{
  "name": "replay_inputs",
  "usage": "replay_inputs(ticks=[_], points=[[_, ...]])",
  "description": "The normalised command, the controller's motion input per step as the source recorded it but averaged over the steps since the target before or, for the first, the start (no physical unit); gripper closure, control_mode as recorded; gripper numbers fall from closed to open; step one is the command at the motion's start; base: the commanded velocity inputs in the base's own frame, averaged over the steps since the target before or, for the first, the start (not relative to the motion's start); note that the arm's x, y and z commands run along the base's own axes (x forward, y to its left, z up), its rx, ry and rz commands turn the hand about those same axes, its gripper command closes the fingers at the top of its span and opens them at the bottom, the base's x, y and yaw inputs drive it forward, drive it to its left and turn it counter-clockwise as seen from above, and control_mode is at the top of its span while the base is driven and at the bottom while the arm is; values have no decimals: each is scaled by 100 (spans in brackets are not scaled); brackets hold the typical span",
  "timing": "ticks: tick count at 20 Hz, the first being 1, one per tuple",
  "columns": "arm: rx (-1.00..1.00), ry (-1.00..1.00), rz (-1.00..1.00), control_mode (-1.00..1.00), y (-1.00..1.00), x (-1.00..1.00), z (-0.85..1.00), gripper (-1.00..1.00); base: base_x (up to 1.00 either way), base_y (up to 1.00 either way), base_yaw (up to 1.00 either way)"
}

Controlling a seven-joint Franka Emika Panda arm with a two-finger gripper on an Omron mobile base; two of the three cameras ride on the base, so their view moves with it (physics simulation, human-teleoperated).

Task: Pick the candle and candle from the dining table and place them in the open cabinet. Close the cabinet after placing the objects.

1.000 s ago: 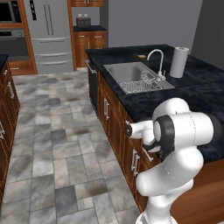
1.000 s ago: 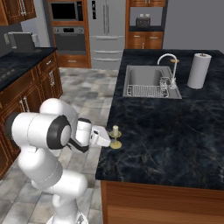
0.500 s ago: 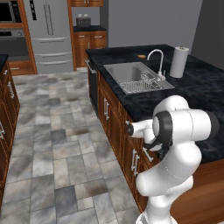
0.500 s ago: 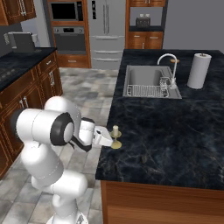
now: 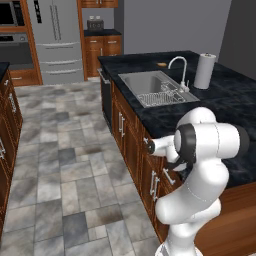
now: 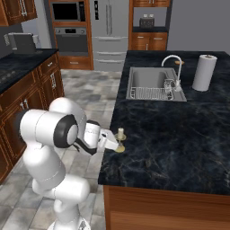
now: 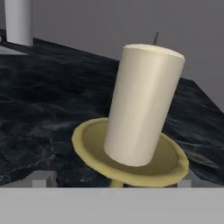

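Locate the gripper in the right base view at the near left edge of the dining table, level with the black stone top. Its jaws stand fully apart and grip nothing. Note the cream-white candle directly in front of the hand, a short cylinder seated on a flat yellowish dish whose stemmed foot rests on the stone just inside the table edge. In the hand view, confirm the same candle close ahead, leaning together with its holder, with a thin dark wick at its top and the round dish spreading beneath it. The two finger tips show at the bottom corners of that view, one to each side of the dish; whether they touch it cannot be told. Farther along the table, observe the built-in steel sink with its curved faucet, and a white paper towel roll standing to the right of the faucet. In the left base view, the white arm rises beside the wood fronts of the table.
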Motion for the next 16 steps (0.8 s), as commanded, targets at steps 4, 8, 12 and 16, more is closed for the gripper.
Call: replay_inputs(ticks=[4, 8, 12, 16], points=[[0, -17, -3, -100, -2, -11, -31, 100, 0, 0, 0], [0, -18, -1, -100, 0, -5, -21, 100, 0, 0, 0], [0, -14, 0, -100, 0, -10, -5, 100, 0, 0, 0], [0, -9, -4, -100, 0, -28, 10, 100, 0, 0, 0]])
